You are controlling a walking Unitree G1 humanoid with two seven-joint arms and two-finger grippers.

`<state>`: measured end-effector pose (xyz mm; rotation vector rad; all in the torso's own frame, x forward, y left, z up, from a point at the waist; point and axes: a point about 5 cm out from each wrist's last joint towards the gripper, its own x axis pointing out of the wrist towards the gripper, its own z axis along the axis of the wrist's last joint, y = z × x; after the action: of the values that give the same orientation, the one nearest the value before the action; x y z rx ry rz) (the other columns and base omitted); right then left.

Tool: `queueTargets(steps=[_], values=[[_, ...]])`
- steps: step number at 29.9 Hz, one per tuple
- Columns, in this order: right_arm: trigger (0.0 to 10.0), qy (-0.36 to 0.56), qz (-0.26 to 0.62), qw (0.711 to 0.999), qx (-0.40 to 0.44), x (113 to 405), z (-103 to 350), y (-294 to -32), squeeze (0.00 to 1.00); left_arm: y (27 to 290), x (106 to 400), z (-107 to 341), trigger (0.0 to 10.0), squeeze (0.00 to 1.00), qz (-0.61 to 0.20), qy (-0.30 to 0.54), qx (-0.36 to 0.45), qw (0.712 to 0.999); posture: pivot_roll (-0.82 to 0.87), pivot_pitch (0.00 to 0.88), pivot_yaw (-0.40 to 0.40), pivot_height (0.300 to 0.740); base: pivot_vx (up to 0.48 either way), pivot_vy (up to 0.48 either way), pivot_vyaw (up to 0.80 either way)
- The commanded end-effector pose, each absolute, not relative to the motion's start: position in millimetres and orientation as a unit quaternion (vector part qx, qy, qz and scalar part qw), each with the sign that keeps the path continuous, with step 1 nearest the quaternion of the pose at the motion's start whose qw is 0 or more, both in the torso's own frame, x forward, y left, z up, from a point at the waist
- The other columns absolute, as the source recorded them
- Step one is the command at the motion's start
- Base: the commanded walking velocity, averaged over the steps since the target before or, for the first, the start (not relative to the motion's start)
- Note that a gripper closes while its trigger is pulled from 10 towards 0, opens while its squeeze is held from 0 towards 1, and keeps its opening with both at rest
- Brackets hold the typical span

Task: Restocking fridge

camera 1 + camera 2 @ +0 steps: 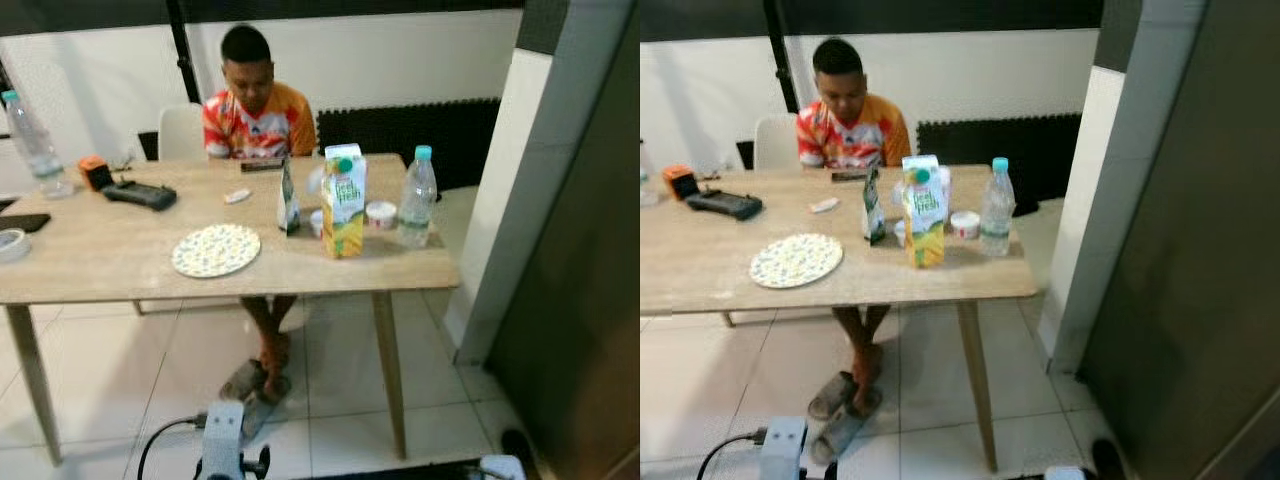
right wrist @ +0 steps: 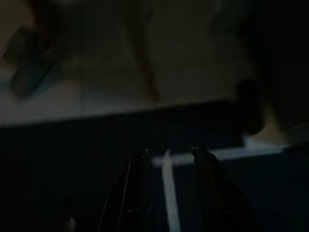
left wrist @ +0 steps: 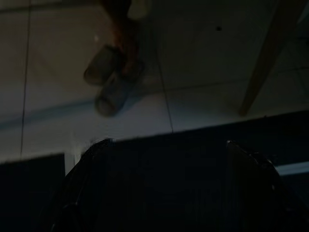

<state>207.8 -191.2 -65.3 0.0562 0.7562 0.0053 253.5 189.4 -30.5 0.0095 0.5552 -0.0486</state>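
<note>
Left wrist view is dark: left gripper (image 3: 164, 159) spread wide; right gripper (image 2: 166, 162) narrow, fingertips blurred.

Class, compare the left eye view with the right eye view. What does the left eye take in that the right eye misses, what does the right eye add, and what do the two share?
The left eye view adds a roll of tape and a flat black item at the table's left end. The right eye view adds a wider stretch of the dark panel on the right. Both share the wooden table, the juice carton, the water bottle beside it, a small white tub, the patterned plate and the seated person.
</note>
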Motion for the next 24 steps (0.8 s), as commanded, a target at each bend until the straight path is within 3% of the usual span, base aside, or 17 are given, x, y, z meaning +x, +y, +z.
queueTargets(steps=[1, 3, 24], values=[[10.0, 0.383, 0.001, 0.923, 0.043, 198.5, -71.8, -183.1, 0.0, 195.5, 245.3, -36.6, 10.0, 0.0, -0.022, 0.293, 0.015, 0.956, -0.05, 0.074, 0.069, 0.74, 0.27, 0.0, -0.8], [10.0, 0.379, -0.005, 0.924, 0.053, 198.3, -71.8, -182.8, 0.0, 195.3, 246.1, -36.1, 10.0, 0.0, -0.024, 0.293, 0.017, 0.956, -0.05, 0.074, 0.071, 0.74, 0.266, 0.0, -0.8], [10.0, 0.377, 0.002, 0.925, 0.04, 200.4, -70.8, -182.1, 0.0, 197.0, 245.6, -35.8, 10.0, 0.0, -0.006, 0.286, 0.021, 0.958, -0.05, 0.06, 0.069, 0.74, 0.023, 0.0, 0.0]])
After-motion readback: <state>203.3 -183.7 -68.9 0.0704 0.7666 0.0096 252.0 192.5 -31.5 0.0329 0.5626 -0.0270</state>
